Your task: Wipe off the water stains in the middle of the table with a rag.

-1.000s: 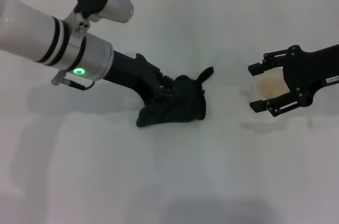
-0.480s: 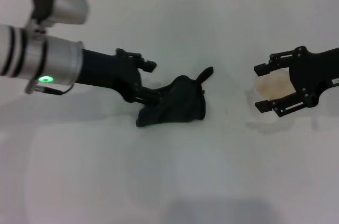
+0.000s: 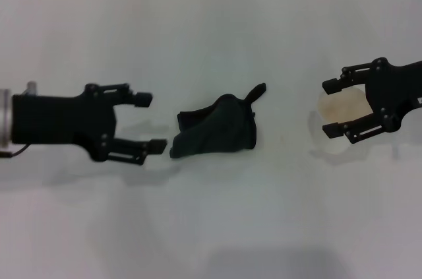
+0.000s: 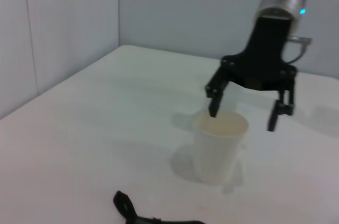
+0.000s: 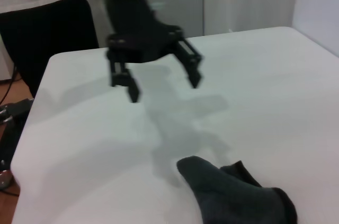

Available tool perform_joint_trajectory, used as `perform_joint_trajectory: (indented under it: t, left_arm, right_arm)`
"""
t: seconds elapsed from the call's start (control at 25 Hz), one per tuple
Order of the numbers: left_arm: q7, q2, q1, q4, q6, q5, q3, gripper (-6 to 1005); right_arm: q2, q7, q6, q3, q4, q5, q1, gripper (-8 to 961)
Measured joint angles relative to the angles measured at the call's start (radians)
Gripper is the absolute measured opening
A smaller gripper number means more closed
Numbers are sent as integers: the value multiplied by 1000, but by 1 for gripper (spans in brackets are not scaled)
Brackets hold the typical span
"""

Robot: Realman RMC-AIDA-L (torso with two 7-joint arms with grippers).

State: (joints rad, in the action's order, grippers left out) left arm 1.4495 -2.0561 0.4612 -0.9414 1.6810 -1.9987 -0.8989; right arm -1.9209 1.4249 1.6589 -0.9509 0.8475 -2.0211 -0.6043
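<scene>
1. On the far left, the left tool (image 3: pixel 146 123) hangs over the white worktop (image 3: pixel 217 219) with its two black fingers spread wide apart and nothing between them. Its fingertips point toward the rag and stop just short of it, not touching. From the right wrist camera the same tool (image 5: pixel 156 77) shows hovering above the worktop (image 5: pixel 254 97), fingers splayed, its shadow falling on the surface below.

2. Next comes the rag (image 3: pixel 217 130), a dark charcoal cloth lying crumpled on the worktop near the middle. It is bunched into folds, with a narrow pointed tab sticking up and away at its far right corner. Neither tool holds it. The right wrist camera catches it as a dark rumpled mound (image 5: pixel 233 195); the left wrist camera shows only the thin tab end (image 4: pixel 127 207) at the picture's edge.

3. I can make out no orange-brown blot on the bare worktop between the rag and the cup; if there is one, it may sit under the cloth.

4. On the right stands a white paper cup (image 3: pixel 339 111), upright. The right tool (image 3: pixel 333 108) sits over it, fingers apart, one on each side of the rim. In the left wrist view the cup (image 4: pixel 218 147) is open-topped and the right tool (image 4: pixel 243 116) hovers just above its mouth, fingertips straddling the rim without closing on it.
</scene>
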Motion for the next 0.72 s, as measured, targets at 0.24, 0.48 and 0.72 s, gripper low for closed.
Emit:
perform_joint_trajectory:
  t: [0.24,0.48,0.72]
  left_arm:
    - [-18,26,-31,16,44,-4,15,895]
    - [-12,42,-42,16,59,-6,17,895]
    - [-16,56,-67,15,61,-8,30,895]
  right_arm:
    - [1,4,-3,3,-6,0,0,829]
    - [-4,5,-6,3,-7,-1,5,829]
    - [-8,5,-15,3,-7,0,5,829]
